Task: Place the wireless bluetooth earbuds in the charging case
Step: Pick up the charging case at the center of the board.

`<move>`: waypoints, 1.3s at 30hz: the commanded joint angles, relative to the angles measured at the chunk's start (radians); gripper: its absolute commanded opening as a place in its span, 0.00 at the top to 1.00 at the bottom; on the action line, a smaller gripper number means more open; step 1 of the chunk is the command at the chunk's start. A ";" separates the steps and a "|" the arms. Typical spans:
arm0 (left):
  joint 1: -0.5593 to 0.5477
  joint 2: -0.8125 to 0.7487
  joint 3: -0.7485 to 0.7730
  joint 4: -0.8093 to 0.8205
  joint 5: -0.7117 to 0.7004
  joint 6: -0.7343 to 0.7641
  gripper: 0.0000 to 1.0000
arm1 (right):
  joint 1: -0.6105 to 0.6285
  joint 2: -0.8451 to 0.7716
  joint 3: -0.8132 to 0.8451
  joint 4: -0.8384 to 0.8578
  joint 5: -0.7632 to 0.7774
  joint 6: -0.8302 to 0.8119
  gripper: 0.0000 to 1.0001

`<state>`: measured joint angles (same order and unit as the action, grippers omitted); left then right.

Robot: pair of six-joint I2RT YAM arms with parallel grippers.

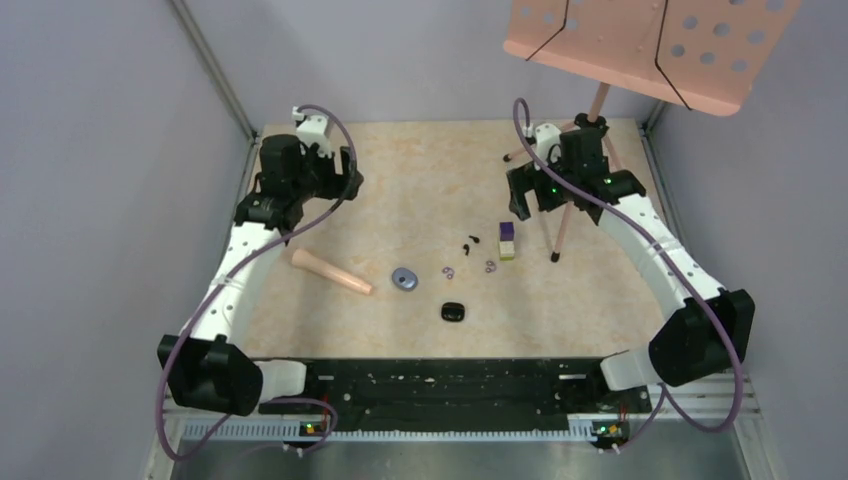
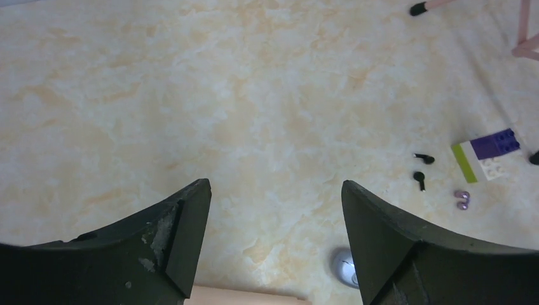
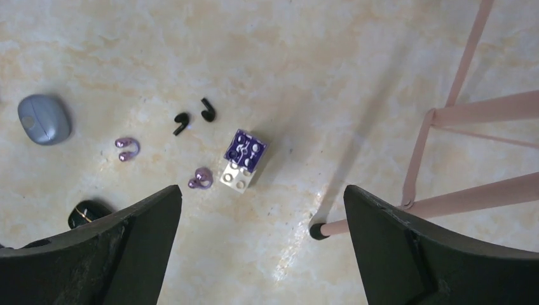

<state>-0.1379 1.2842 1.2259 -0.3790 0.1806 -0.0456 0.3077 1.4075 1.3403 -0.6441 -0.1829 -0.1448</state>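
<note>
Two black earbuds [image 1: 470, 242] and two pale purple ring-like earbuds [image 1: 448, 270] lie loose on the table's middle right, beside a purple-and-yellow block [image 1: 507, 240]. A grey-blue oval case [image 1: 404, 278] and a small black case [image 1: 453, 311] lie nearer the front. The right wrist view shows the black buds [image 3: 181, 122], purple buds [image 3: 127, 148], grey case [image 3: 43, 119] and black case [image 3: 89, 211]. My left gripper [image 1: 335, 185] is open and empty at the far left, high above the table. My right gripper [image 1: 525, 195] is open and empty, above and behind the block.
A pink cone-shaped piece [image 1: 330, 272] lies left of the grey case. A pink music stand [image 1: 650, 40] overhangs the far right; its tripod legs [image 1: 563, 225] stand just right of the block, one foot [image 3: 318, 230] below my right gripper. Grey walls enclose the table.
</note>
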 commanded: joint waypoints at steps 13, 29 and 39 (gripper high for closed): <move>0.000 -0.089 -0.256 -0.119 0.306 -0.079 0.23 | 0.198 0.183 -0.095 -0.017 -0.353 -0.457 0.23; 0.083 -0.100 -0.394 -0.172 0.330 -0.187 0.14 | 0.415 0.331 -0.236 0.061 -0.323 -0.618 0.37; 0.232 -0.081 -0.442 -0.160 0.414 -0.257 0.11 | 0.495 0.302 -0.334 0.223 -0.277 -0.508 0.04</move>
<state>0.0719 1.2095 0.7906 -0.5617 0.5442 -0.2707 0.7681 1.7355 1.0325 -0.4953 -0.4641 -0.6933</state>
